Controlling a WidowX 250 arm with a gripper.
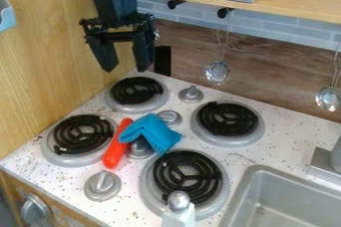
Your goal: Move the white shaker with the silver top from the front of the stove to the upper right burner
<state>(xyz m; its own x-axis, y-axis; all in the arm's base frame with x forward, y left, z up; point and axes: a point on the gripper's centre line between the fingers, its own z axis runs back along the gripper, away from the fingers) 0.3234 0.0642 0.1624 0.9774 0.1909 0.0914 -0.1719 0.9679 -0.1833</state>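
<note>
The black gripper (125,67) hangs at the upper left, above the back-left burner (137,91), with its two fingers spread apart and nothing between them. Below it on the stove top, a folded blue cloth (152,132) lies between the burners, over part of a silver knob (140,149). Just left of the cloth is an orange-red elongated object (116,146), lying beside the front-left burner (81,134); the cloth meets its right side.
Two more burners (228,119) (188,175) are at the right, with several silver knobs (102,185) among them. A grey sink (293,191) is at the lower right. Ladles (217,71) hang along the back wall, under a wooden shelf (306,3). A wooden wall (40,61) stands left.
</note>
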